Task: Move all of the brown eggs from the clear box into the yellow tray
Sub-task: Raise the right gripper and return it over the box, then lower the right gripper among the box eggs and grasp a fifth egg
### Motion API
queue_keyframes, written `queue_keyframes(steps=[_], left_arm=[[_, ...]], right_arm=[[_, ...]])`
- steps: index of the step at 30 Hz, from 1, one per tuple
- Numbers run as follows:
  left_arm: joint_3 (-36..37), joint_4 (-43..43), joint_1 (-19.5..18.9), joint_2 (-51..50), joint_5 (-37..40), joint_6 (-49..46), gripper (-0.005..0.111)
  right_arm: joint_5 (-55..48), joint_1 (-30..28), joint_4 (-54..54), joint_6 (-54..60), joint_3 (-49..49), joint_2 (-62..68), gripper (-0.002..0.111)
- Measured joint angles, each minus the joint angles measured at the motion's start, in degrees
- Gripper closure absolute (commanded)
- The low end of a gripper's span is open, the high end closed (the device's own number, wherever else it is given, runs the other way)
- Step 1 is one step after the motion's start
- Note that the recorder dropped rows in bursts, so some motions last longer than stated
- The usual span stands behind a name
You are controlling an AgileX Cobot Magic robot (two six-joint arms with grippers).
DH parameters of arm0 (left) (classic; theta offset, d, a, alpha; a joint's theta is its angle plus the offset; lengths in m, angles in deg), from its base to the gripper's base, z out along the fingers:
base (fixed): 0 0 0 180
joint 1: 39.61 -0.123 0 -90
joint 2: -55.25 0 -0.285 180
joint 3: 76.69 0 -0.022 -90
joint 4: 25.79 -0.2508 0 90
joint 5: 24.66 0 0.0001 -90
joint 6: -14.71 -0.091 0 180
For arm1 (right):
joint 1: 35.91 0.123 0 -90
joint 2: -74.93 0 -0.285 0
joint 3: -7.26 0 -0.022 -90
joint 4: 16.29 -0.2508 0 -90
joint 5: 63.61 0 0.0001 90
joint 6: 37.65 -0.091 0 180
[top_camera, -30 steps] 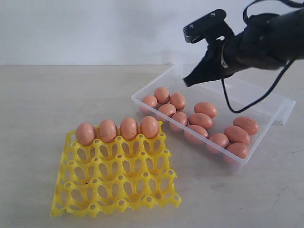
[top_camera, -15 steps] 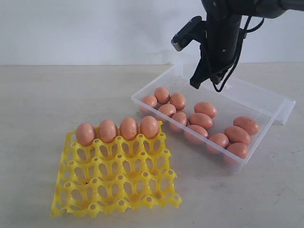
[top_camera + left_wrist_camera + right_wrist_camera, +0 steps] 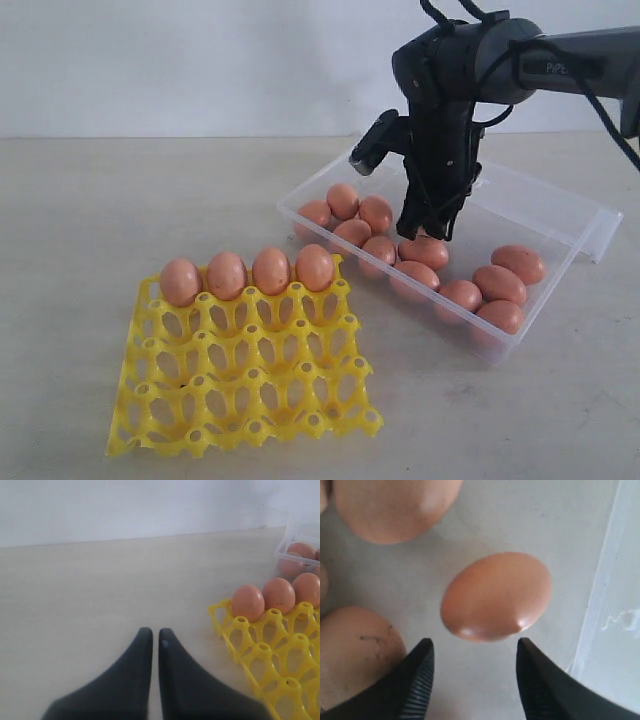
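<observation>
Several brown eggs (image 3: 500,284) lie loose in the clear box (image 3: 560,210) at the right; several more (image 3: 271,270) stand in the far row of the yellow tray (image 3: 245,375). My right gripper (image 3: 428,228) reaches down into the box, open, its tips just short of one egg (image 3: 496,596) that lies beyond them, untouched. Two other eggs (image 3: 355,650) lie close by in the right wrist view. My left gripper (image 3: 151,636) is shut and empty over bare table, beside the tray's corner (image 3: 270,660). The left arm is out of the exterior view.
The box's hinged lid (image 3: 600,232) hangs open at the far right. A box wall (image 3: 602,605) runs close beside my right fingertip (image 3: 526,650). A pale wall (image 3: 200,60) backs the table (image 3: 120,210).
The right arm swung from above the box's far side and dropped down among the eggs in the box. Eggs and tray have not moved.
</observation>
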Motion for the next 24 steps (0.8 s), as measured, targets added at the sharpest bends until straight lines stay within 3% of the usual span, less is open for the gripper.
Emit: queue_keyframes(steps=[14,18,24], left_arm=[[0.0,0.0,0.0,0.0,0.0,0.0,0.103],[0.0,0.0,0.0,0.0,0.0,0.0,0.103],[0.0,0.0,0.0,0.0,0.0,0.0,0.103]], right_arm=[[12.9,0.0,2.6,-0.6,0.0,0.0,0.064],[11.2,0.0,2.9,-14.8,0.0,0.0,0.064],[10.4,0.0,2.9,-21.4,0.0,0.0,0.064]])
